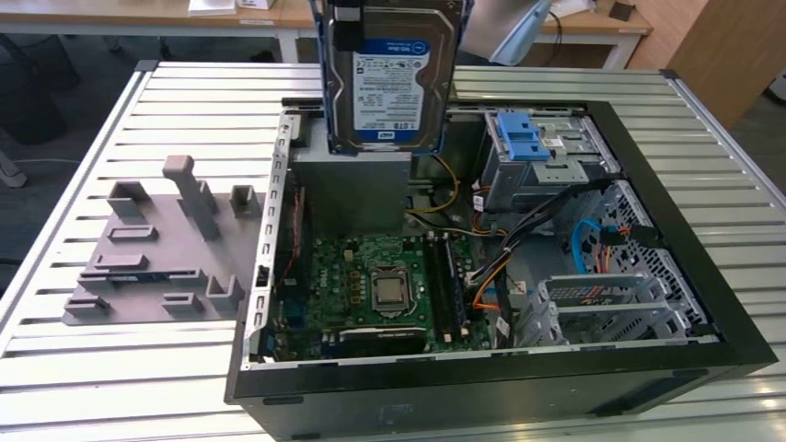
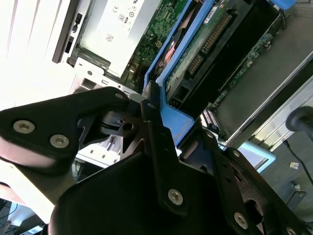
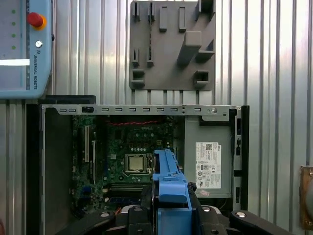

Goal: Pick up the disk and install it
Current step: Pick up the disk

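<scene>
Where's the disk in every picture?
Exterior view: the disk stands upright above the open computer.
Second wrist view: the disk is close up, blue-framed, slanting across.
First wrist view: its blue edge, nearest the camera.
Shared landmark: the green motherboard, in all three.

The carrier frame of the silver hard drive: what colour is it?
Bright blue; the carrier frame shows best in the first wrist view.

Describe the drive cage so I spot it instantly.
Find the open black computer case on the slatted table. The grey metal drive cage stands in its far corner, on the exterior view's right. Its blue plastic latch on top sets it apart from the grey metal around it.
</scene>
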Robot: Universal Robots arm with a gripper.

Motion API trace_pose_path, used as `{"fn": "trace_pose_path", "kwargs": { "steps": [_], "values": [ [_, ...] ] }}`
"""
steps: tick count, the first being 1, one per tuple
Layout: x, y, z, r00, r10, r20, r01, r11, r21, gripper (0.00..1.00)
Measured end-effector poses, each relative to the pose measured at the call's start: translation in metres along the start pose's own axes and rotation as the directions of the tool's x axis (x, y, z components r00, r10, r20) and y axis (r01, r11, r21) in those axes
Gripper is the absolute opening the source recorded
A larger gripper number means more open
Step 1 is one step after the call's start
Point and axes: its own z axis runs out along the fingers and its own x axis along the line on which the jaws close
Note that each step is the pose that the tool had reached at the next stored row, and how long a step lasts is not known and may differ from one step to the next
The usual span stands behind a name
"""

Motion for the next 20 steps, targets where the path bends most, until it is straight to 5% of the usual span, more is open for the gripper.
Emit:
{"fn": "trace_pose_path", "kwargs": {
  "steps": [11,16,20],
  "values": [
    [0.0047,-0.0255,0.0017,1.0,0.0,0.0001,0.0,1.0,0.0,0.36],
    [0.0115,-0.0277,0.0034,1.0,0.0,0.0001,0.0,1.0,0.001,0.36],
    [0.016,-0.0277,0.0037,1.0,0.0,0.0002,0.0,0.9998,0.0183,0.36]
  ]
}}
